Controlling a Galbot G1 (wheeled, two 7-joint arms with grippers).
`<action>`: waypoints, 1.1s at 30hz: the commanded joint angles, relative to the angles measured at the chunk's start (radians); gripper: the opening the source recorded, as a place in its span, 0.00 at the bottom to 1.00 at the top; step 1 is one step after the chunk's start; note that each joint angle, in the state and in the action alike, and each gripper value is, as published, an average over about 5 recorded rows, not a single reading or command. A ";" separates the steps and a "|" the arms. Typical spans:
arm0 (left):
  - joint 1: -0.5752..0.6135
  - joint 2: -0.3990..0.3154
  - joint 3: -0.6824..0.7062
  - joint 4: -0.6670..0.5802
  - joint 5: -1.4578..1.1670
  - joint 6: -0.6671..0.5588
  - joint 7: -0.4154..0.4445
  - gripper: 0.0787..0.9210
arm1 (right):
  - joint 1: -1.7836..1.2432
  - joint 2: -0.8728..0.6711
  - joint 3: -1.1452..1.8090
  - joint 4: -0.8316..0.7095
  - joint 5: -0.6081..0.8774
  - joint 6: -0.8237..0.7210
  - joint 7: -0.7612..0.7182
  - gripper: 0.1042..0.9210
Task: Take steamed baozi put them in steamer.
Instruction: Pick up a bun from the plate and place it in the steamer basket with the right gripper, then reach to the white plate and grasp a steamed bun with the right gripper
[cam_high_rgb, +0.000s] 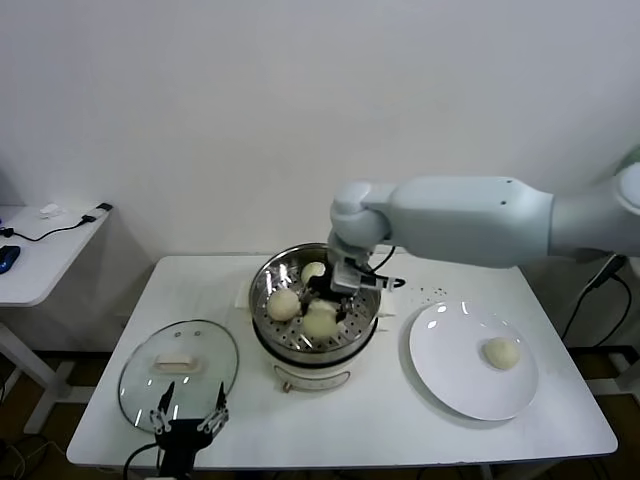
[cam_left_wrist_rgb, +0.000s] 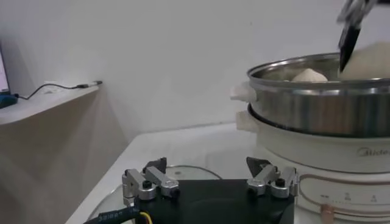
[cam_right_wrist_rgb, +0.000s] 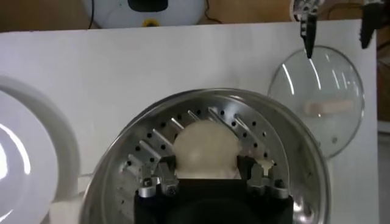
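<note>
My right gripper (cam_high_rgb: 343, 292) is down inside the steamer (cam_high_rgb: 266, 330), at the table's (cam_high_rgb: 400, 420) middle, its fingers (cam_right_wrist_rgb: 163, 178) closed partway around a bun (cam_right_wrist_rgb: 205, 149) that is still held up off the perforated tray. Two more buns (cam_high_rgb: 284, 304) lie in the steamer; a fourth (cam_high_rgb: 501, 353) sits on the plate (cam_high_rgb: 450, 385) toward the right edge. My left gripper (cam_high_rgb: 187, 413) hangs wide open and empty at the near edge, over the lid (cam_high_rgb: 150, 375).

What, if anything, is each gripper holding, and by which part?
The right gripper holds a steamed baozi by its opposite sides, inside the steamer. The left gripper, parked by the glass lid, is open and holds nothing.
</note>
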 joint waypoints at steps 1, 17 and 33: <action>-0.001 -0.001 0.000 0.001 0.000 0.002 0.000 0.88 | -0.091 0.089 -0.016 -0.087 -0.068 0.042 0.040 0.68; -0.004 -0.003 -0.002 -0.005 -0.001 0.005 0.000 0.88 | -0.010 0.040 0.006 -0.091 0.052 0.070 -0.026 0.88; -0.006 0.004 -0.009 -0.010 0.014 0.002 0.001 0.88 | 0.341 -0.460 -0.171 -0.203 0.458 -0.256 -0.259 0.88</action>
